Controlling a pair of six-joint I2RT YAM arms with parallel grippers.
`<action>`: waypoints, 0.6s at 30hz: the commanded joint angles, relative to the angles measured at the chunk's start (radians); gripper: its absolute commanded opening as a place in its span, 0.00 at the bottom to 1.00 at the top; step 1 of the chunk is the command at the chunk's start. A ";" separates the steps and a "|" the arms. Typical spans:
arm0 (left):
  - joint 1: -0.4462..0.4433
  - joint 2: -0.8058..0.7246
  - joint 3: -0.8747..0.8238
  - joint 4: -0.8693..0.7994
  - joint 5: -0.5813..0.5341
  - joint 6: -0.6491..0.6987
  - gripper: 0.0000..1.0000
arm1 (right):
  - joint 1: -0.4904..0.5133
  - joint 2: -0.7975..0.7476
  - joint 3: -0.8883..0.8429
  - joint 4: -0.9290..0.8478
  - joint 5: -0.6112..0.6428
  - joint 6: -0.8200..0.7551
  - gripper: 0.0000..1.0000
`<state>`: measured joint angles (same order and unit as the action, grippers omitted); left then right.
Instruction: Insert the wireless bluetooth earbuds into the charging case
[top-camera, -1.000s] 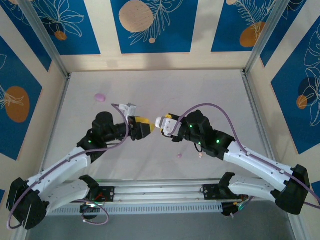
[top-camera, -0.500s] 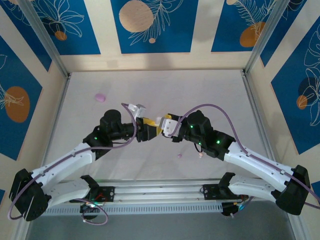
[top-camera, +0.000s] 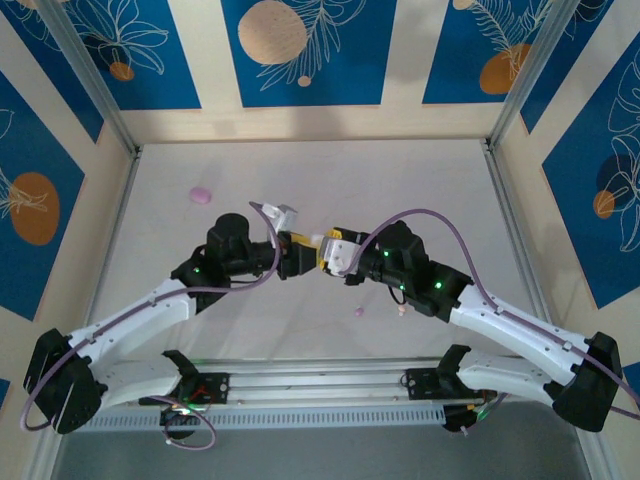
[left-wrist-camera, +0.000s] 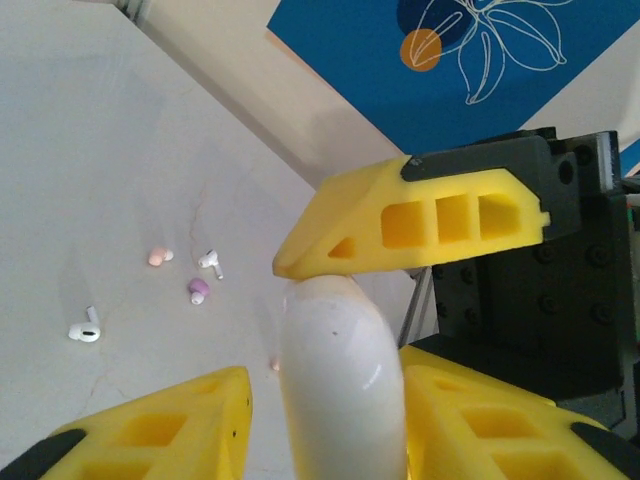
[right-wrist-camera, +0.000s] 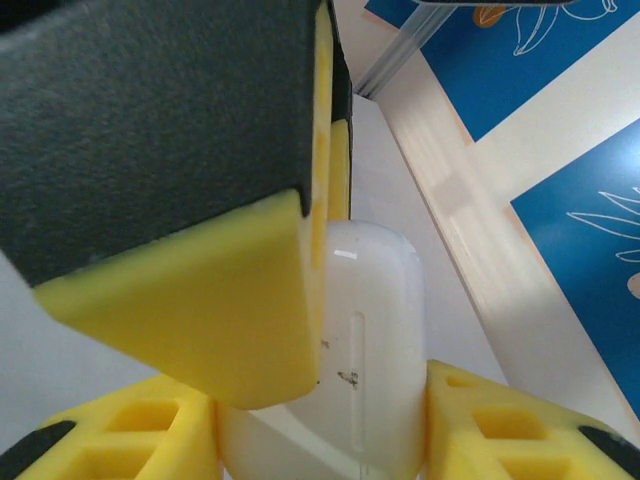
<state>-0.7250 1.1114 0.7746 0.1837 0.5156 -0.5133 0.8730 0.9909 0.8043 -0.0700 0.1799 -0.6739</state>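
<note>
Your right gripper (right-wrist-camera: 320, 400) clamped on the glossy, rounded white charging case (right-wrist-camera: 375, 330), your left gripper (left-wrist-camera: 325, 372) straddling it with hollow-celled yellow jaws, grip impossible to tell, tiny earbuds (left-wrist-camera: 198, 290) loose on the matte table (left-wrist-camera: 80, 150), the case's base cut off.

Two white-and-black arms with yellow-fingered pincers

The left arm (top-camera: 140, 315) and right arm (top-camera: 510, 325) have white link shells, black joint housings with small green lights (top-camera: 436, 285), and black blocks at the base ends. A thin purple cable (top-camera: 425, 215) loops along each arm. The left pincer (top-camera: 299, 256) and right pincer (top-camera: 323, 250) have yellow wedge-shaped fingers (left-wrist-camera: 150, 430) with rectangular hollows and black outer caps. The black pincer body (left-wrist-camera: 590, 250) behind them has small round screw heads.
</note>
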 joint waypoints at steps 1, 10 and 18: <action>-0.014 0.014 0.040 -0.013 -0.002 0.012 0.39 | 0.013 -0.021 -0.001 0.025 0.000 -0.026 0.45; -0.024 0.024 0.041 -0.011 -0.027 0.018 0.24 | 0.028 -0.027 0.003 0.023 0.021 -0.036 0.45; -0.024 -0.073 -0.073 0.189 -0.065 0.105 0.11 | -0.069 -0.099 0.095 -0.157 -0.170 0.367 0.64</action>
<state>-0.7441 1.0901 0.7406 0.2352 0.4747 -0.4747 0.8566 0.9440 0.8249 -0.1474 0.1429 -0.5556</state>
